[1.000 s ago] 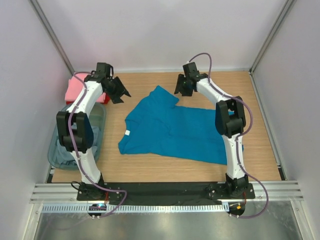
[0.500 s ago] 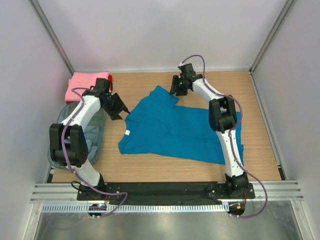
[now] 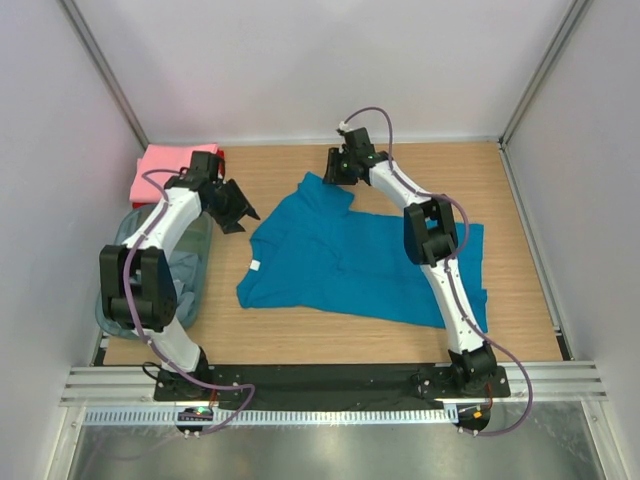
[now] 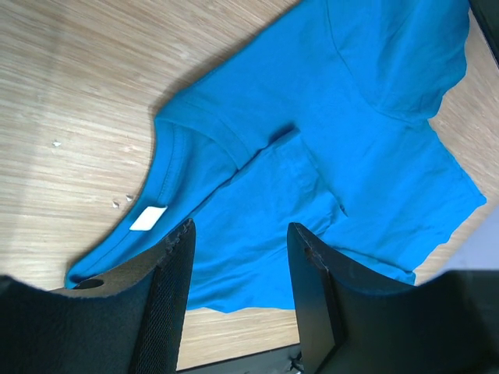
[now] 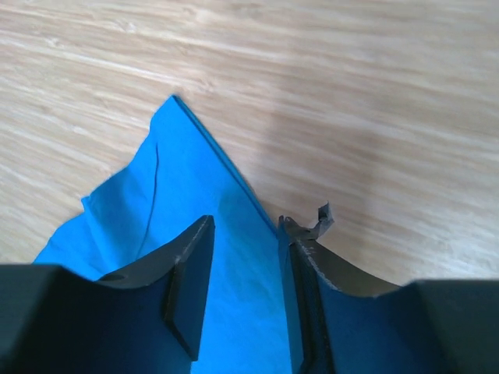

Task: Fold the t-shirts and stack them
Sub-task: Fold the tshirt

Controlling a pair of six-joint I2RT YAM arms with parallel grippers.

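Since a second ago: right gripper [image 3: 335, 166] has slid left to the tip of the far sleeve; left gripper [image 3: 236, 205] has dropped nearer, uncovering the folded pile behind it.

Near edge: black strip [image 3: 330, 378] and metal rail, both arm bases bolted there.
Left side: translucent bin [image 3: 203, 250] holding pale shirts [image 3: 186, 285]; the left arm crosses over it.
Centre: teal t-shirt [image 3: 350, 255] lies spread flat on the wooden table [image 3: 500, 180], collar to the left, white tag [image 4: 148, 219] showing. The right arm stretches across its right half.
Left gripper hovers just left of the collar, jaws apart, nothing between them.
Right gripper's jaws are apart, straddling the sleeve's edge.
Far left corner: folded pink t-shirt [image 3: 165, 165], red t-shirt [image 3: 219, 154] peeking out beside it.
Bare wood on the right and along the far edge. White walls close three sides.
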